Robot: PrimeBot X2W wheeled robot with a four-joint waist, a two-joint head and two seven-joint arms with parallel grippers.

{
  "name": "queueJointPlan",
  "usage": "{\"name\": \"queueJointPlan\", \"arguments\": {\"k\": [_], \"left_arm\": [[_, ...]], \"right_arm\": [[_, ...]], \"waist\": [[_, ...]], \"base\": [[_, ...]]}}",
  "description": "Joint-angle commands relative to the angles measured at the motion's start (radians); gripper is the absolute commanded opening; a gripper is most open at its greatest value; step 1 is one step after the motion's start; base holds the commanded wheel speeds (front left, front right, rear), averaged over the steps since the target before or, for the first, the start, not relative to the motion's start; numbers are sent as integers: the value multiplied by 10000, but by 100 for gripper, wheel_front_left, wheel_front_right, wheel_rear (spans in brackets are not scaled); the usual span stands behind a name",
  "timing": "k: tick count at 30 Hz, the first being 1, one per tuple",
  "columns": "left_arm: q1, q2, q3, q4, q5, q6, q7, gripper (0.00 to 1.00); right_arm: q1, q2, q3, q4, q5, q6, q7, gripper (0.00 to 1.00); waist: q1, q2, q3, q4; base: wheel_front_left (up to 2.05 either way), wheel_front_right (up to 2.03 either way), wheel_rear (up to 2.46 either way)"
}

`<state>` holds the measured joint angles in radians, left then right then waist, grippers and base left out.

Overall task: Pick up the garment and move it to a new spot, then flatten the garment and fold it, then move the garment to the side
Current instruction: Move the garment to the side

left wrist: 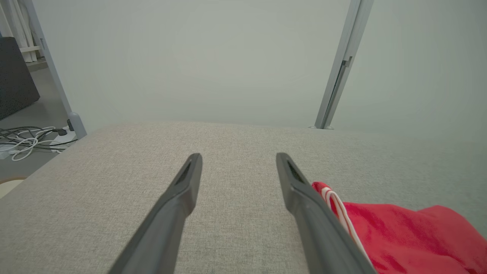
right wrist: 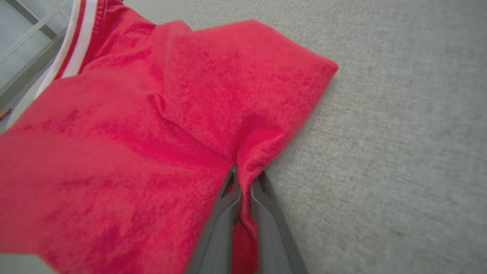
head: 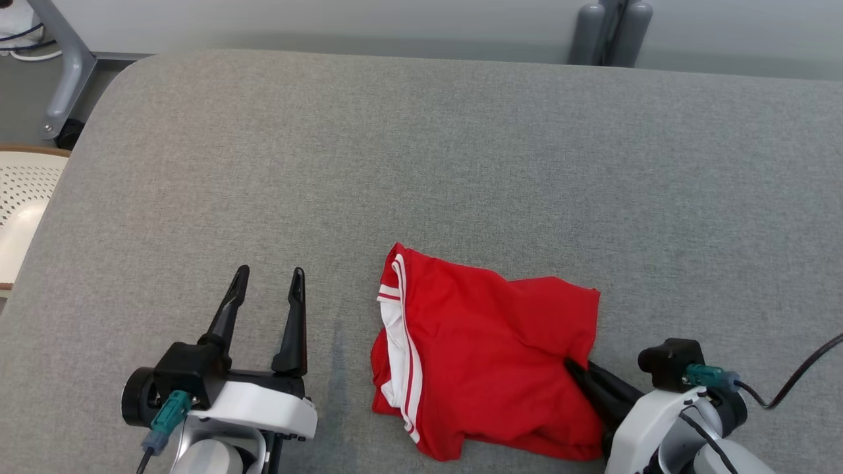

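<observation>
The garment (head: 487,355) is red with white stripes along one edge and lies folded into a rough rectangle on the grey padded table (head: 421,164), near its front edge. At the garment's right edge my right gripper (head: 571,365) is shut on a fold of the red cloth. The right wrist view shows the cloth (right wrist: 213,114) pinched between both fingers, my right gripper (right wrist: 245,177) pressed into it. My left gripper (head: 267,280) stands open to the left of the garment, apart from it, nothing between its fingers. In the left wrist view my left gripper (left wrist: 239,160) points across the table, the garment (left wrist: 399,232) at lower right.
A pale perforated chair (head: 23,204) stands off the table's left edge. A grey frame leg (head: 66,72) rises at the back left, and cables (left wrist: 30,139) lie on the floor there. Grey posts (head: 609,33) stand behind the table's far edge.
</observation>
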<state>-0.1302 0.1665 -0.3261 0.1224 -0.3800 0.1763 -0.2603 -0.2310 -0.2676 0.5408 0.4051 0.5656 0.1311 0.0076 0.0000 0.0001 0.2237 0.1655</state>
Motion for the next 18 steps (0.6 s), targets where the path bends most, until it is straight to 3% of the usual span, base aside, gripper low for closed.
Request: {"name": "queueJointPlan", "arguments": {"k": [1,8,15,18], "left_arm": [[-153,15,99,-42,70,-44,-57,100],[-34,-53,368,-238,293,-166,-52,100],[-208,-58,518,-357,555,-297,-53,100],[-284,-60,559,-365,614,-324,-52,100]], "right_arm": [[-95,-305,178,35,-68,-6,21,0],[-1212,-2051,320,-1673,-956,-4,-244,0],[-2405,-4133,686,-4261,-1607,-4,1218,0],[-2791,-4603,794,-4872,-1645,-4,1604,0]], "waist": [[0,-1,21,-84],[0,-1,103,-906],[0,-1,195,-2151],[0,-1,253,-2512]], "base": [[0,0,0],[0,0,0],[0,0,0],[0,0,0]]}}
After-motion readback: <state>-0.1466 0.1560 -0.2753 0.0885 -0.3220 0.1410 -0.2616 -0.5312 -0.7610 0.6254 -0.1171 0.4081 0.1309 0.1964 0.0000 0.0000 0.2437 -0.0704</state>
